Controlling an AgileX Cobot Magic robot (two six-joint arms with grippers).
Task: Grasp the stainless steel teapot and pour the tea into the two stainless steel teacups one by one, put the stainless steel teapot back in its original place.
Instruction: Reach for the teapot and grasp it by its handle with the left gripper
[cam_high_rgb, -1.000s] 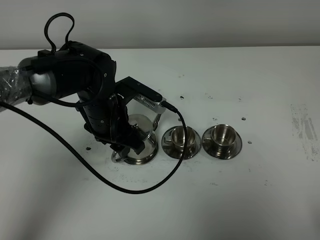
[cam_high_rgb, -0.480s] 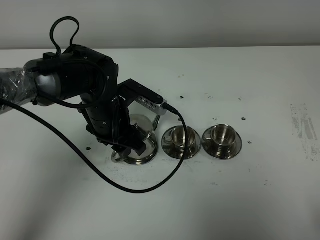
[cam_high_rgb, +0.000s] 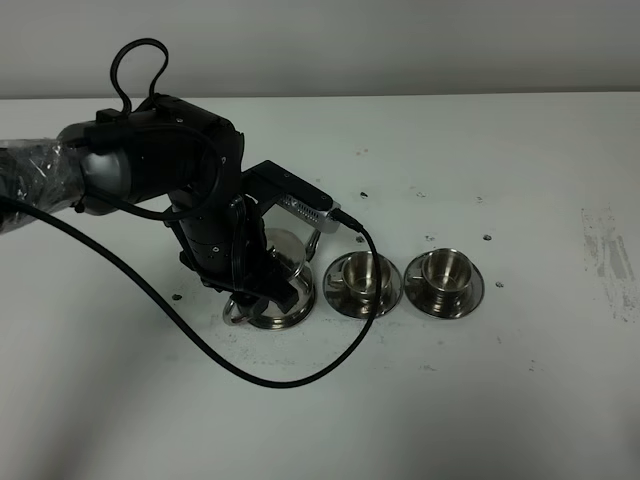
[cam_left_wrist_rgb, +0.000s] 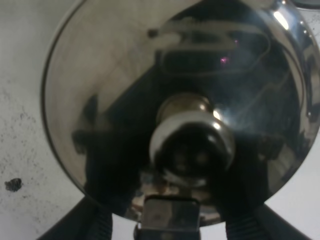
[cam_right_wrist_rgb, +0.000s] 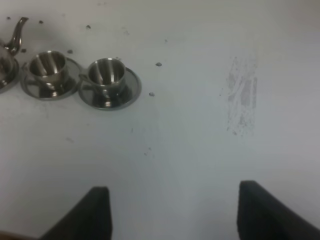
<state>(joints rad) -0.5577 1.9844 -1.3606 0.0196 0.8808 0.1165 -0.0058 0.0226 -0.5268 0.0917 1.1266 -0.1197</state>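
Here we are over the white tabletop (cam_high_rgb: 520, 400), and the left hand (cam_high_rgb: 268, 292) is right down on top of the teapot (cam_left_wrist_rgb: 115, 90). From the high camera we see only part of the pot: the black arm covers the rest of it. Its loop handle (cam_high_rgb: 232, 311) pokes out on the near-left side, some of the lid and the spout show too, and the rim of its own wide round base shows at the bottom. The pot appears to sit on the tabletop.

On the left wrist camera the domed lid fills almost everything, with the knob (cam_left_wrist_rgb: 192, 145) close to the centre. The dark fingers (cam_left_wrist_rgb: 95, 225) stand wide apart, one on either side of the pot, so the teapot lies between them. We cannot tell whether they press against the steel or merely straddle it.

Just right of the pot sit the two cups in a row, each on its own saucer: the nearer teacup (cam_high_rgb: 362, 272) just beside the pot, the farther teacup (cam_high_rgb: 443, 268) next to it, saucers almost touching. The thin spout (cam_right_wrist_rgb: 19, 26) curves up on the cups' side.

A black cable (cam_high_rgb: 200, 350) loops across the tabletop in front.

The right hand (cam_right_wrist_rgb: 173, 187) hangs well apart from all this, its fingers spread with only bare tabletop between them, near a grey scuffed patch (cam_right_wrist_rgb: 242, 95).
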